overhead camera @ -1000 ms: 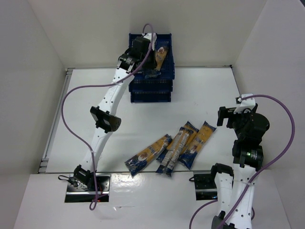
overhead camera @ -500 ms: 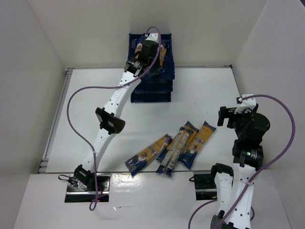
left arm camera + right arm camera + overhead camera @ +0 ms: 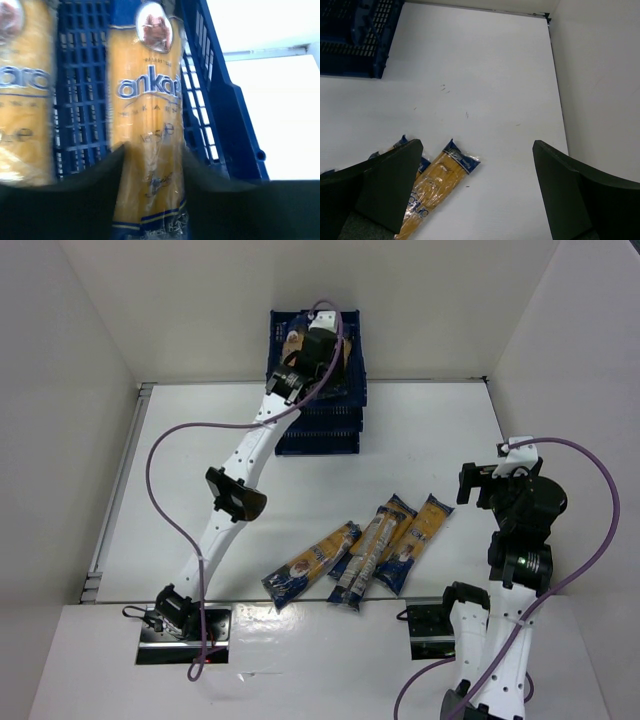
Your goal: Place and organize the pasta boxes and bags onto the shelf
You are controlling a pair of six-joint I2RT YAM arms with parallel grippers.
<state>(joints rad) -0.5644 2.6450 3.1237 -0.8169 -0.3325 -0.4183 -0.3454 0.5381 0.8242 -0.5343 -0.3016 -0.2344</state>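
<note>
Here, the left gripper (image 3: 152, 150) is at the shelf (image 3: 318, 425), which stands at the middle of the desk's (image 3: 430, 440) far edge, and sits over its top tier. Its two dark fingers (image 3: 75, 200) are opening at the long sides of a packet (image 3: 147, 100), near its lower dark blue end. The packet's yellow middle and oval picture label face the wrist camera. It runs lengthwise over the blue lattice floor; whether it touches the floor cannot be told. A second packet (image 3: 22, 100) lies parallel on its left in the wrist view, with a strip of bare lattice between the two. The shelf's side wall rises just beside the first packet on the other side.

The right gripper (image 3: 477, 144) hangs above the desk near its right edge, fingers spread wide with nothing between them.

Four loose packets (image 3: 312, 565) lie on the desk near the middle of its near edge, all slanting toward the far right corner. The two middle ones overlap. The rightmost packet (image 3: 440, 182) shows its blue end under the right wrist camera.
</note>
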